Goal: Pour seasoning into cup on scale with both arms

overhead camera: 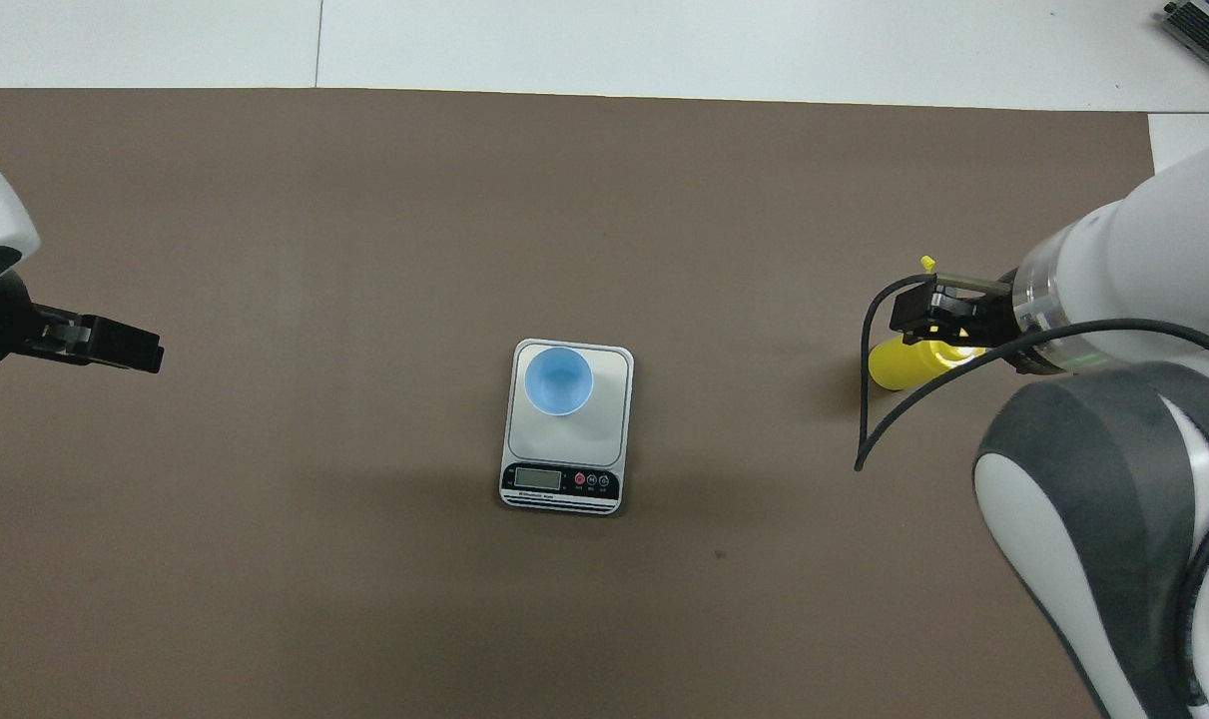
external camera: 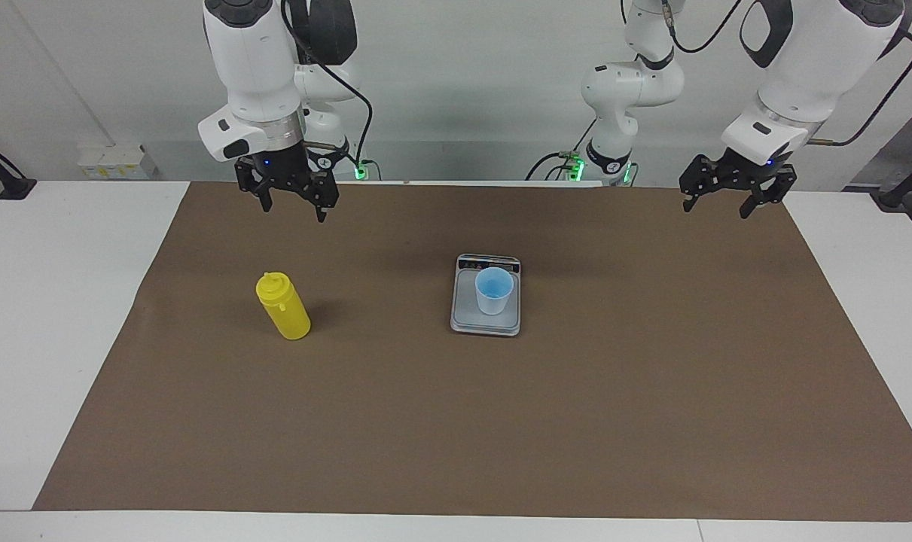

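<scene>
The seasoning, a yellow squeeze bottle (external camera: 282,306), stands upright on the brown mat toward the right arm's end of the table. My right gripper (external camera: 294,203) hangs open high over the mat, well above the bottle and apart from it. In the overhead view the right gripper (overhead camera: 931,312) covers the top of the bottle (overhead camera: 896,363). The light blue cup (external camera: 494,290) (overhead camera: 558,379) stands on the silver scale (external camera: 465,320) (overhead camera: 609,424) at mid-table. My left gripper (external camera: 717,203) (overhead camera: 130,348) waits open and empty above the mat at the left arm's end.
A brown mat (external camera: 501,421) covers most of the white table (external camera: 41,301). A small white box (external camera: 113,162) sits off the mat by the wall near the right arm. A grey device (overhead camera: 1203,28) lies at the table's farthest corner.
</scene>
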Controlling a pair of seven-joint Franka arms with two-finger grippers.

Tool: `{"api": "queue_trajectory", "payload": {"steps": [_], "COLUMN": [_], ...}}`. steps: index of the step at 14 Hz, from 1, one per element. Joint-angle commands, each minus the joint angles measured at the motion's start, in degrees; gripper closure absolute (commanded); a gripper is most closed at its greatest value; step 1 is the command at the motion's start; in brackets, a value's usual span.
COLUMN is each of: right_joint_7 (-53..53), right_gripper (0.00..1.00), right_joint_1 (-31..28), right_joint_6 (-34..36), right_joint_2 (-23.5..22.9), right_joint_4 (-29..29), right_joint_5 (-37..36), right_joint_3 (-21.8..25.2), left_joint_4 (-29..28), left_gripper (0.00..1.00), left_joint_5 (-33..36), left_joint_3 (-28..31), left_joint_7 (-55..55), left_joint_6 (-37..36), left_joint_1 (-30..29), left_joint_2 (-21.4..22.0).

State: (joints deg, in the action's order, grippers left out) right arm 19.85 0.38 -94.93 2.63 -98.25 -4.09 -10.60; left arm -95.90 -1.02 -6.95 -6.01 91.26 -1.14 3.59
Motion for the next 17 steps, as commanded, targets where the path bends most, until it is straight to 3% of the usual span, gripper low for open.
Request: {"api": "queue_trajectory", "payload": {"steps": [1,13,17], "right_joint_7": [-5.42,-7.02,-6.93], "right_gripper": [0.00,0.00,0.00], "right_joint_1": [-1.79,-2.85,0.84], "right_joint_6": [-1.66,-2.98,0.18], "right_joint_2": [1.06,1.32,2.47], "right_joint_4": [-1.60,-1.33,-1.68], "right_joint_5": [1.63,1.98,2.07], "right_joint_3": [-0.13,-0.12,4.17], "left_joint_4": [0.10,0.10,0.10], "left_gripper": [0.00,0.00,0.00], "left_joint_5": [-0.12,-0.12,-0.12], "left_joint_3": [-0.34,-0.34,-0.34], "left_joint_7": [-0.76,-0.67,-0.76], "left_joint_6": [-0.73,-0.73,-0.64], "left_joint_1": [-0.61,-0.61,-0.61], "left_joint_2": [0.46,0.46,0.46]}}
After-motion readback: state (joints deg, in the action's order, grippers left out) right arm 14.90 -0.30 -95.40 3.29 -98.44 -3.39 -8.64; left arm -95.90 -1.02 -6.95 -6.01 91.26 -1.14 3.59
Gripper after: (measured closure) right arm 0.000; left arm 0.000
